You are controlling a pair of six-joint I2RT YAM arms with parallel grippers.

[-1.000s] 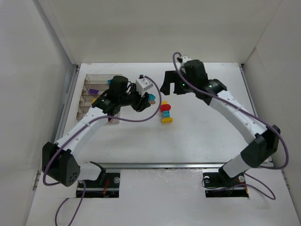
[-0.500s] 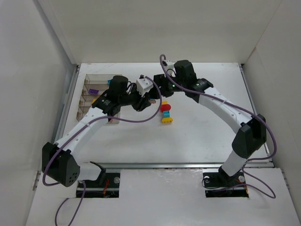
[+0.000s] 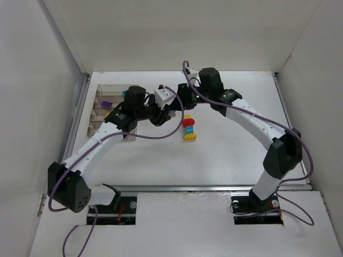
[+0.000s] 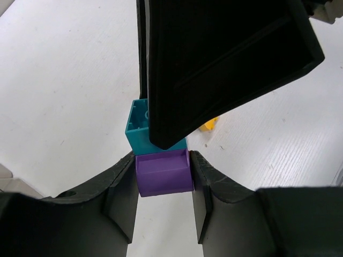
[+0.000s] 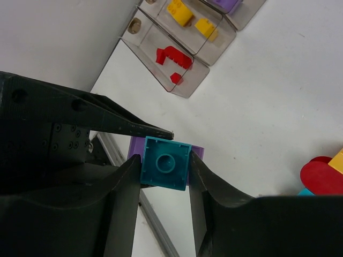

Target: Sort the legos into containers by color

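A purple lego [image 4: 163,172] with a teal lego [image 4: 138,126] stuck to it hangs in the air between the two arms. My left gripper [image 4: 163,160] is shut on the purple lego. The teal lego [image 5: 165,163] is clamped by my right gripper [image 5: 165,167], with purple edges [image 5: 197,150] showing behind it. In the top view the two grippers meet at mid-table, left [image 3: 165,114] and right [image 3: 178,105]. The clear container [image 3: 102,89] lies at the far left; its compartments hold red [image 5: 171,56], yellow [image 5: 179,12] and purple [image 5: 228,4] legos.
A small stack of loose legos in yellow, red and teal [image 3: 188,128] lies on the white table just right of the grippers. Its red piece [image 5: 320,178] shows at the right wrist view's edge. White walls enclose the table on three sides.
My right arm has swung left to meet the left gripper, and its jaws have closed from wide open onto the teal lego. The left arm has stayed put.
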